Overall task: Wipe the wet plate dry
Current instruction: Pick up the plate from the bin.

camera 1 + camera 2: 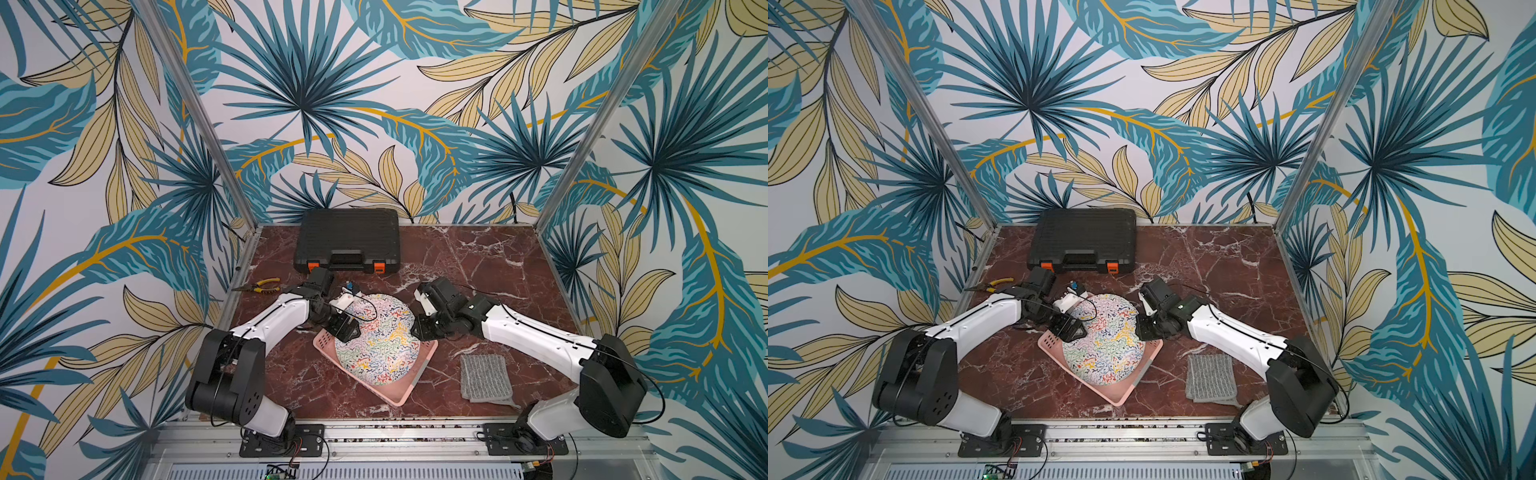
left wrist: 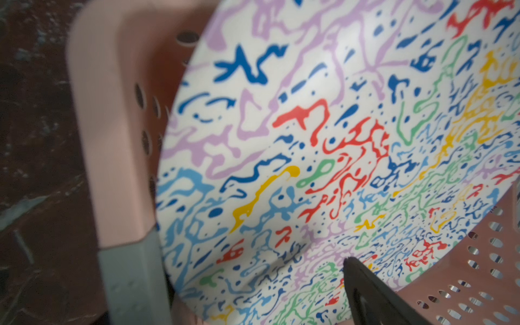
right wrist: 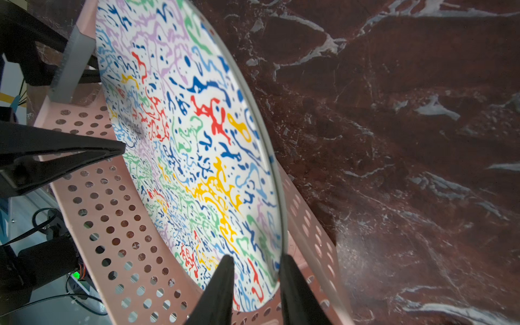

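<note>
The patterned plate (image 1: pixel 376 336) leans in the pink perforated tray (image 1: pixel 399 397) mid-bench, where the right gripper (image 3: pixel 256 261), part-open astride its 3 o'clock rim, should seat deeper before pinching, while the left gripper (image 1: pixel 345 330) at 9 o'clock gapes empty.

A smooth, glossy plate (image 1: pixel 378 336) with a shiny rim rests in a matt pink plastic tray (image 1: pixel 398 401) pierced with holes. Nearby lies a ribbed, nubbly grey cloth (image 1: pixel 485 377) on polished, marble-look tabletop (image 1: pixel 478 257). Behind sits a ribbed matt black plastic case (image 1: pixel 348 237).
</note>
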